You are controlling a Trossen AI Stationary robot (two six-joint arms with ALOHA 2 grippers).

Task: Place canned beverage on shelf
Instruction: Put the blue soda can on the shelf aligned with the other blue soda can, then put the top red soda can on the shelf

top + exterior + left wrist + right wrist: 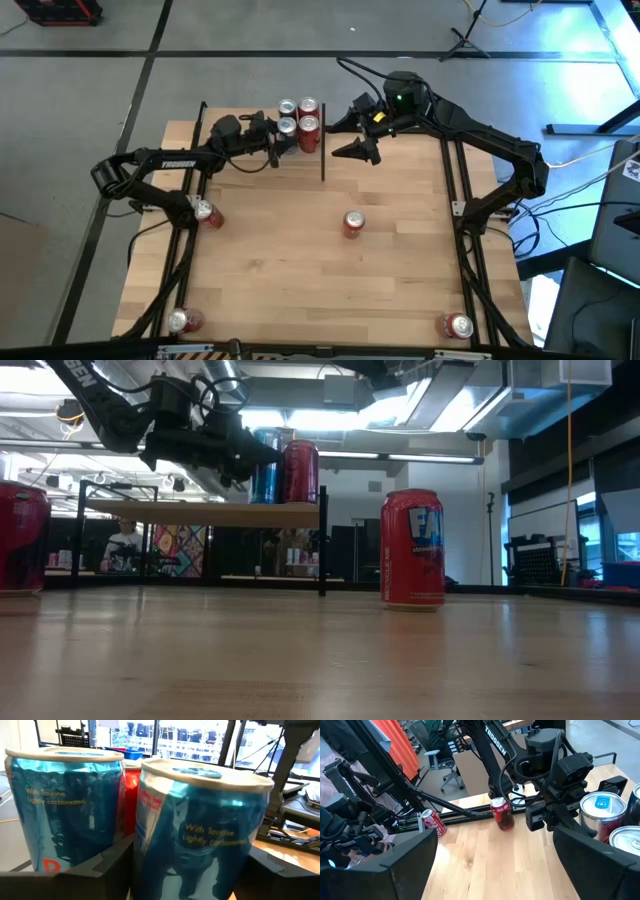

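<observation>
Blue can stands upright on the shelf, between the left gripper's fingers, which look to be loosening. The right gripper waits open, just beside the shelf.

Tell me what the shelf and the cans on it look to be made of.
The small raised shelf board: pale wood, matte, with visible grain like the table's; its thin black upright posts look like painted metal. The blue cylindrical cans: probably thin aluminium, with a glossy printed wall and bare silvery rim. The red can beside them looks the same.
</observation>
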